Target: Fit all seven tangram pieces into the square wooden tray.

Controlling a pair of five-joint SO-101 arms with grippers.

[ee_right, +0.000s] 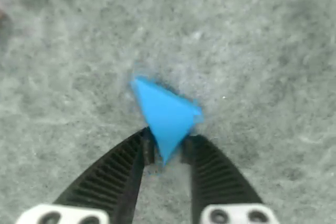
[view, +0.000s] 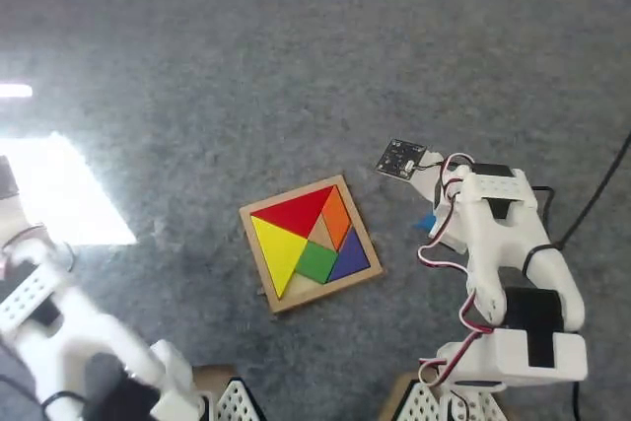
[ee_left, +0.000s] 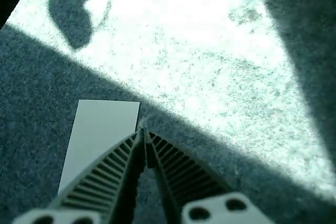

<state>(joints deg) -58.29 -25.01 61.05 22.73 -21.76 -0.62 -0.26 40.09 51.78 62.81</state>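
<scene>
The square wooden tray (view: 255, 258) lies mid-table and holds a red triangle (view: 294, 212), a yellow triangle (view: 277, 248), an orange piece (view: 336, 217), a green square (view: 316, 261) and a purple triangle (view: 350, 258). Bare wood shows at its centre and along its near edge. To the right of the tray, a blue triangle (ee_right: 167, 113) lies on the carpet, with my right gripper (ee_right: 165, 151) closing on one of its corners. From above, a sliver of that blue triangle (view: 425, 223) shows beside the right gripper (view: 436, 228). My left gripper (ee_left: 143, 132) is shut on nothing, low over the carpet at the far left.
Grey carpet covers the table. A bright patch of sunlight (view: 59, 194) falls at the left. A white paper rectangle (ee_left: 100, 135) lies beside the left fingertips. The left arm (view: 59, 322) sits at the near left corner, and the right arm's base (view: 513, 352) at the near right.
</scene>
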